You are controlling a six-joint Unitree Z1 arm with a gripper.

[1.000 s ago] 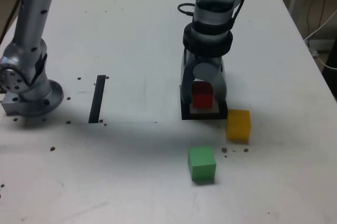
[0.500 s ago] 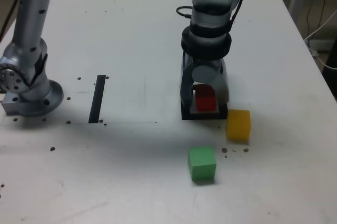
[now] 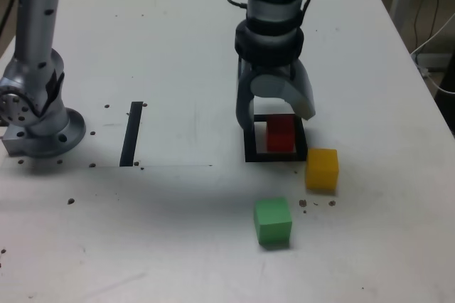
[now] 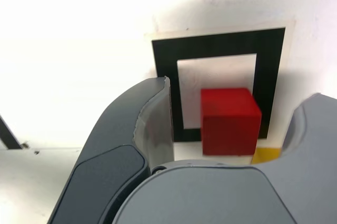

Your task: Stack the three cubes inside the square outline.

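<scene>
The red cube (image 3: 280,134) rests on the table inside the square outline (image 3: 250,155), toward its right side in the exterior view. My gripper (image 3: 275,114) hangs just above and behind it, jaws open, touching nothing. In the wrist view the red cube (image 4: 230,120) lies between my spread fingers (image 4: 142,129) on the square outline (image 4: 164,77), overlapping its near border. The yellow cube (image 3: 322,168) stands just outside the outline's front right corner, and a sliver of the yellow cube (image 4: 266,155) shows in the wrist view. The green cube (image 3: 273,222) is nearer the front edge.
A straight black strip (image 3: 131,133) lies on the white table toward the exterior view's left. The arm's metal base (image 3: 39,129) stands at the far left. Small dark specks dot the tabletop. Cables (image 3: 434,33) hang beyond the table's right edge.
The gripper has opened, let go of the red cube and lifted a little. The red cube now stands alone in the outline. The yellow and green cubes have not moved.
</scene>
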